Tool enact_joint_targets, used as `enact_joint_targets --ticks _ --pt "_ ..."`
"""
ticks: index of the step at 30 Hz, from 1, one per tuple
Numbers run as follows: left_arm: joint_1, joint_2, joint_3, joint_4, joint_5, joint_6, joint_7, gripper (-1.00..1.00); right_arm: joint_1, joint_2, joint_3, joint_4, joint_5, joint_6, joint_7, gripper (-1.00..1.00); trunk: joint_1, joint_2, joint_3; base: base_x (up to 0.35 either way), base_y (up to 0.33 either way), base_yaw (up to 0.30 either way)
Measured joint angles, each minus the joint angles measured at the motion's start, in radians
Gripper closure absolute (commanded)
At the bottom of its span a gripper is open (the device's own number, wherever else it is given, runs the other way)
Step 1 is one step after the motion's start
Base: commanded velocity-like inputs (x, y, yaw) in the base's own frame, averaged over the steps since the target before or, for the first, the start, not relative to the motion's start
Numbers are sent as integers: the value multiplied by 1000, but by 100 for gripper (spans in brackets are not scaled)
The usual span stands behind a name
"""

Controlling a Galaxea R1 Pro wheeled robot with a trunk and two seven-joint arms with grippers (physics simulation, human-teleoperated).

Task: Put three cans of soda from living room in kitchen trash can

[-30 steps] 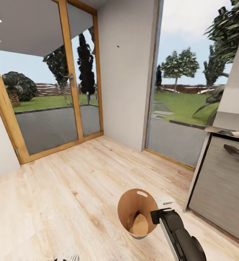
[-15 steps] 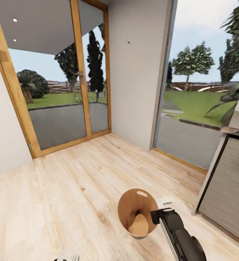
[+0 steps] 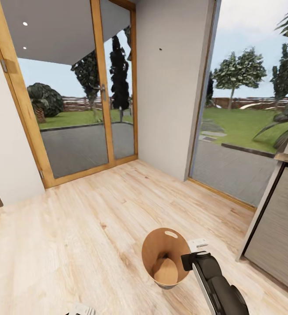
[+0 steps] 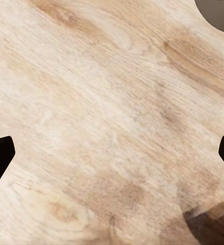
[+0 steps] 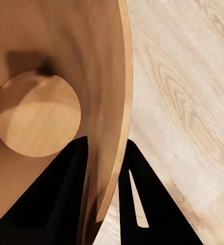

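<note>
- Since the bin (image 3: 163, 258) looks light and stiff, its thin rim is the spot; right hand (image 5: 105, 168) pinches the wall there.
- Left hand (image 4: 112, 153) hangs spread over bare floor (image 3: 74, 236).

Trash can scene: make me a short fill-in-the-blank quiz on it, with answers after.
1. The right pincer grips the trash can by its ____.
2. One finger sits inside the can, the other ____ it.
3. The can's copper-brown bottom holds ____ soda cans.
4. The left pincer is open over the bare ____ floor.

Answers: rim; outside; no; wood
</note>
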Motion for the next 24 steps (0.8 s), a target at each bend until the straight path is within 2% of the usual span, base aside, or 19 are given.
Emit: enact_joint_targets --ticks 6,9,24 --pt "0 0 0 0 0 0 0 -100 0 1 -2 0 18 0 -1 100 0 0 0 0 0 115" --pt "0 -1 0 1 0 0 0 -100 0 5 -1 0 6 -2 0 100 0 0 0 0 0 221" --pt "0 0 0 0 0 0 0 -100 0 9 0 0 15 -2 -2 100 0 0 0 0 0 238"
